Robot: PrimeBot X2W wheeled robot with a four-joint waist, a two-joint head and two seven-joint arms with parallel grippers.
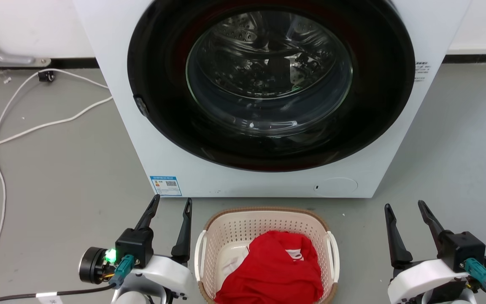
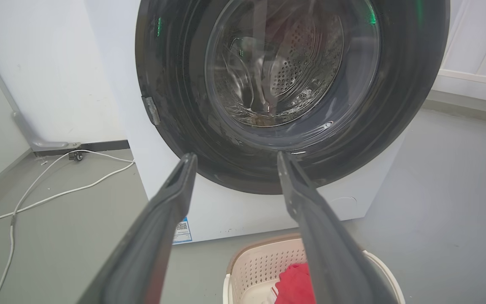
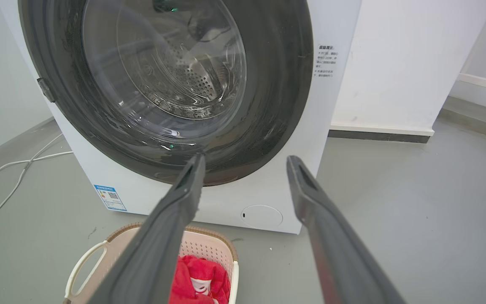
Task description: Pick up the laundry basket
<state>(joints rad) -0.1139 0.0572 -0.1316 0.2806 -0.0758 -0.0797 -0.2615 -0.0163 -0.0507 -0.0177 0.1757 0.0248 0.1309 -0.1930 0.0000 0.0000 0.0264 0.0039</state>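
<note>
Both left pincer & right pincer gape empty; laundry basket near end cut off.

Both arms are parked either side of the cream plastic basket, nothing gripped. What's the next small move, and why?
Probably ease both grippers inward and down onto the white side handles: the left gripper and right gripper flank the cream perforated plastic laundry basket, jaws open and empty, while it sits on the grey floor.

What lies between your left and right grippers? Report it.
In the head view, the laundry basket, holding a red garment, sits between the left gripper and the right gripper.
</note>
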